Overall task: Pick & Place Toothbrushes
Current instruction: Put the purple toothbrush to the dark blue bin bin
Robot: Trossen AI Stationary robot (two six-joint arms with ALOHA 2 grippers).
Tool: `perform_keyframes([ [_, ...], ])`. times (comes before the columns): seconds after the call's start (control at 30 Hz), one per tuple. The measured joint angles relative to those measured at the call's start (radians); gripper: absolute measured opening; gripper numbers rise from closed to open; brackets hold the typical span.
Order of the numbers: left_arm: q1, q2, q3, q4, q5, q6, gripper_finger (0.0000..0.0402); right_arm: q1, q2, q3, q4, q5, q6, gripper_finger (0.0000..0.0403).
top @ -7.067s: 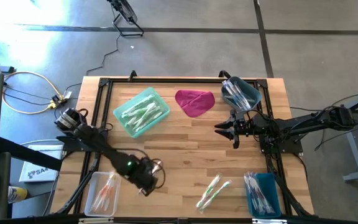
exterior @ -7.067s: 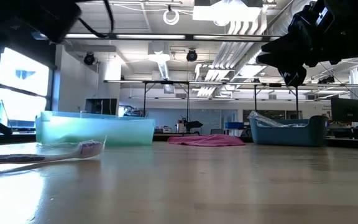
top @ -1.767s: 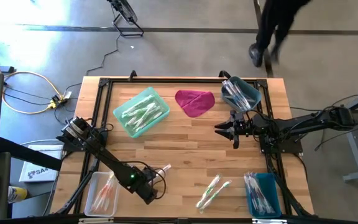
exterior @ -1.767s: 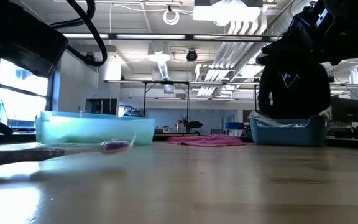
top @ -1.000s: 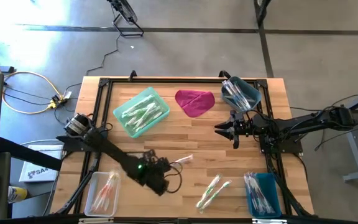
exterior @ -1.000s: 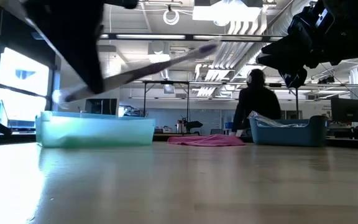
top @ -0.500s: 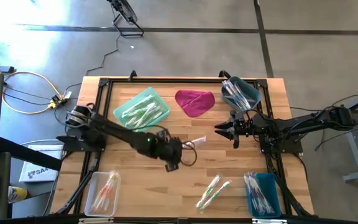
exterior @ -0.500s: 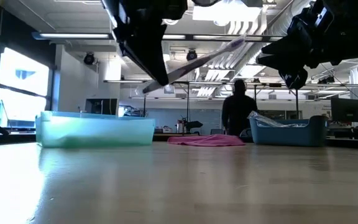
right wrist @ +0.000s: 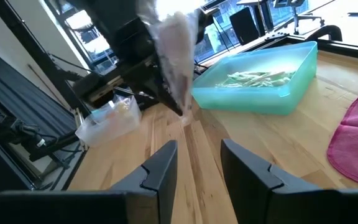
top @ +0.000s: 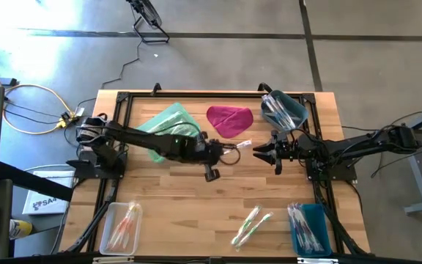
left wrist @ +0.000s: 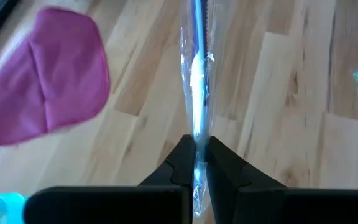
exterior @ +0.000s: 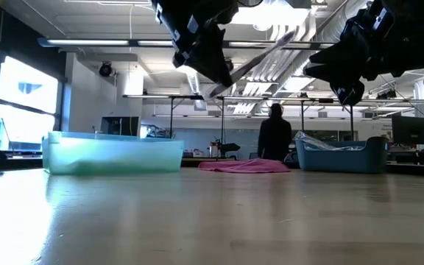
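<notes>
Toothbrush (left wrist: 197, 68), one, in left gripper (left wrist: 195, 163)

Magenta cloth (top: 229, 120), teal bin (top: 168, 125), blue-handled toothbrush (left wrist: 197, 68) in clear wrapper, pale striped wood table (top: 269, 198).

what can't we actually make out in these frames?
- Count in the dark blue bin: high view, the toothbrushes overlap and are too small.
- Teal bin: high view, left arm crosses over part of it.
- Toothbrush in the left gripper in the right wrist view: blurred, no detail.
- Right gripper: right wrist view cuts its fingers at the edge.
</notes>
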Motion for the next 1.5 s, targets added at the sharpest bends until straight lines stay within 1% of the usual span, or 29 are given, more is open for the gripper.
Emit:
perform_keyframes([
  [0.2, 0.059, -0.003, 0.0, 0.013, 0.1, -0.013, 0.0015, 0.0, 0.0, 0.0, -0.001, 0.002, 0.0, 0.0116],
  [0.33, 0.061, 0.018, 0.0, 0.076, 0.167, -0.015, 0.0015, 0.0, 0.0, 0.0, 0.0, 0.003, 0.0, 0.0116],
  [0.47, 0.057, 0.041, 0.0, 0.109, 0.197, -0.002, 0.0015, 0.0, 0.0, 0.0, 0.013, 0.003, 0.0, 0.0116],
  [0.53, 0.059, 0.041, 0.0, 0.101, 0.208, -0.002, 0.0015, 0.0, 0.0, 0.0, 0.037, 0.004, -0.002, 0.0116],
  [0.73, 0.059, 0.04, 0.0, 0.105, 0.21, -0.002, 0.0015, 0.0, 0.009, 0.0, 0.054, 0.022, 0.043, 0.0116],
  [0.87, 0.059, 0.039, 0.0, 0.102, 0.21, -0.001, 0.0015, 0.0, 0.059, 0.0, 0.053, 0.067, 0.046, 0.0116],
  [0.97, 0.059, 0.039, 0.0, 0.102, 0.209, -0.002, 0.0015, 0.0, 0.121, 0.0, 0.071, 0.116, 0.047, 0.0116],
  [1.1, 0.059, 0.039, 0.0, 0.103, 0.209, -0.002, 0.0015, 0.0, 0.212, 0.0, 0.172, 0.161, 0.046, 0.0116],
  [1.23, 0.059, 0.039, 0.0, 0.102, 0.209, -0.002, 0.0015, 0.0, 0.283, 0.0, 0.22, 0.147, 0.046, 0.0116],
  [1.4, 0.059, 0.039, 0.0, 0.103, 0.209, -0.002, 0.0015, 0.0, 0.34, 0.0, 0.223, 0.083, 0.051, 0.0116],
  [1.5, 0.059, 0.039, 0.0, 0.103, 0.209, -0.002, 0.0015, 0.0, 0.363, 0.0, 0.26, 0.082, 0.033, 0.0116],
])
